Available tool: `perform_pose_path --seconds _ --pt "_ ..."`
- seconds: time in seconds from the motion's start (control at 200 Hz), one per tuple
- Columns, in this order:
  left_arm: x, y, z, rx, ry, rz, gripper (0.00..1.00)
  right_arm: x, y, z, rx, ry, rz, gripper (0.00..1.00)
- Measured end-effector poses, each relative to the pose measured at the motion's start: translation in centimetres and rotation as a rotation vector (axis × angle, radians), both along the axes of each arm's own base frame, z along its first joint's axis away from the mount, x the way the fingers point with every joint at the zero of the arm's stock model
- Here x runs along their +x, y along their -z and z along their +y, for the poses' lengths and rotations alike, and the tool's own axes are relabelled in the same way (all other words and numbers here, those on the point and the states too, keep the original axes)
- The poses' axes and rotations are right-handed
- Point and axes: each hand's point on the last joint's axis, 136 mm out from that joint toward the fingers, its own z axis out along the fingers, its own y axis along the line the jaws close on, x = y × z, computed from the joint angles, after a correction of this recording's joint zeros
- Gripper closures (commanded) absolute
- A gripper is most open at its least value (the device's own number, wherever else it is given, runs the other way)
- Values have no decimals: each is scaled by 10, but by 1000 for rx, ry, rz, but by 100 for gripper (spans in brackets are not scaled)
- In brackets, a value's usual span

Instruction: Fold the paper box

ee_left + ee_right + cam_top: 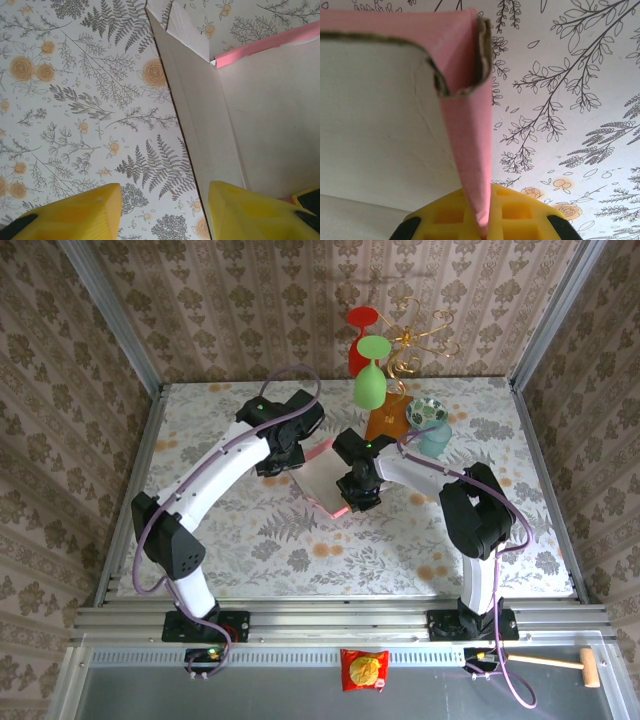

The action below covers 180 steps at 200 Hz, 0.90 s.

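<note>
The left gripper is apart beside the paper box. The right gripper is clamped on its pink wall. Close behind stand a green glass and a booklet.

The paper box, a thin cardboard mailer that is pink outside and pale whitish-pink inside, is lying partly folded near the middle of the floral bench. From overhead, its pale inner panel is facing up, with a pink edge showing along the near side. From the left wrist, one creased side wall is lying nearly flat beside the floor panel, and a small corner flap is tucking inward. From the right wrist, a wall is doubling over its raw edge into a narrow pink fold.
</note>
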Motion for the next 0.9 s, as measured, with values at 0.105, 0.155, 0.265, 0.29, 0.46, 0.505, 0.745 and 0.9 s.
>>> perform_pose_path --seconds 0.105,0.155,0.265,0.29,0.46,0.505,0.745,0.9 --pt "0 5 1 14 1 4 60 1 -1 2 11 -1 -4 100" --pt "1 7 1 20 1 5 65 1 -1 3 12 -2 -5 100" --pt "7 15 2 63 7 2 87 1 -1 5 19 -5 -4 83" --pt "9 18 2 79 8 1 95 0 -1 5 21 -3 -2 74" --pt "21 32 9 221 57 -5 100 -2 -4 9 36 -36 -5 34" --pt "24 32 13 261 82 -10 100 -1 -10 9 35 -62 -18 30" --pt "38 19 13 406 362 -44 100 23 -87 3 85 -196 -278 37" --pt "35 12 -3 387 617 -101 100 44 -85 -18 166 -192 -406 42"
